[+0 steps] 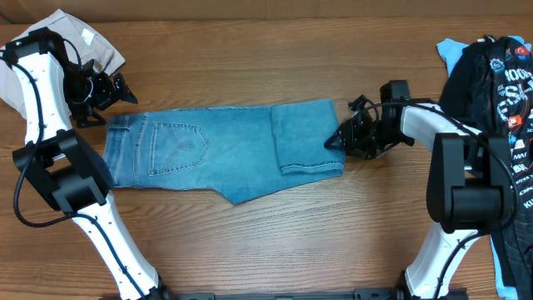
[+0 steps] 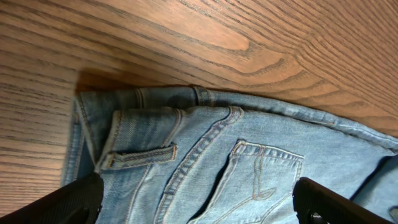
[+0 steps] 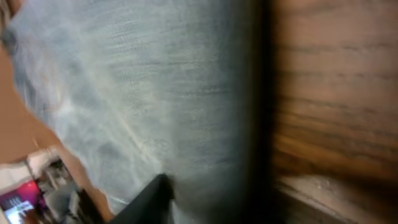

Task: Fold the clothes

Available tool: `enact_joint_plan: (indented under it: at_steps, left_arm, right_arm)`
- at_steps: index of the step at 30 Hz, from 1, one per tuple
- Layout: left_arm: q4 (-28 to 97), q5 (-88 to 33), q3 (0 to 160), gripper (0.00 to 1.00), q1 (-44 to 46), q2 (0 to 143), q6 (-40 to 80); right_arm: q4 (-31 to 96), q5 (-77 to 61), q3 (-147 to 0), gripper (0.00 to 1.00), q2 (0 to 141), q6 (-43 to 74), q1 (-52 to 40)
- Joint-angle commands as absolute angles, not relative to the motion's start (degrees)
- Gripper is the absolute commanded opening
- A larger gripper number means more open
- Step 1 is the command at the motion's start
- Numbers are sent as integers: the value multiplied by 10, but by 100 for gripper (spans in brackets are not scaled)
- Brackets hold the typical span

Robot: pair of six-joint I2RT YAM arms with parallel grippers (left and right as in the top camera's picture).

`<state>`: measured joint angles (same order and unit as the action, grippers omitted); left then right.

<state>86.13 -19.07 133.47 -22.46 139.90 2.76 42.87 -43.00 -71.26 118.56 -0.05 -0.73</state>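
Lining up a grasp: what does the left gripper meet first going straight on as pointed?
Probably the jeans at the waistband, ahead between the open fingers of the left gripper; depth is unclear.

On the wooden table (image 1: 275,250) lie jeans (image 1: 216,154), beige trousers (image 1: 90,43) and a black tee (image 1: 487,79), well apart.

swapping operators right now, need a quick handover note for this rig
Left gripper: open, holding nothing, by the waistband end of the jeans.
Right gripper: at the jeans' folded right edge; whether it has gripped the denim is unclear.
Jeans lie flat mid-table, leg ends folded back once.
Beige trousers are heaped top left; black printed tee and pale-blue garment far right.
Done: first jeans fold. Left: finish the jeans, then the other three.
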Motion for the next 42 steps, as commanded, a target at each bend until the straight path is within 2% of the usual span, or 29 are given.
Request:
enact_joint_plan:
  at_steps: [1,2,3,9,16,22,29,35,42]
  left_arm:
    - [861,-189,1333,100,-218,1387,17]
    - [861,-189,1333,100,-218,1387,17]
    - [861,-189,1333,100,-218,1387,17]
    - [862,-189,1333,100,-218,1387,17]
    - [863,-189,1333,100,-218,1387,17]
    - [863,-189,1333,100,-218,1387,17]
    - [861,-189,1333,100,-218,1387,17]
    - [861,-189,1333,100,-218,1387,17]
    - [862,-189,1333,100,-218,1387,17]
  right_arm:
    - [418,-425,-705,17,1191,36,-22]
    - [414,-425,-705,6,1191,42,-22]
    - [411,-421,-706,4,1191,53,-22]
    - [432,-347,-727,4,1189,106,1]
    - [543,-205,-813,4,1173,119,48]
    - [609,-89,-895,4,1129,138,48]
    - [629,-79,-925,4,1105,138,-20]
    - [621,-22,-922,4,1107,192,-117]
    - [618,-22,-922,5,1107,216,-209]
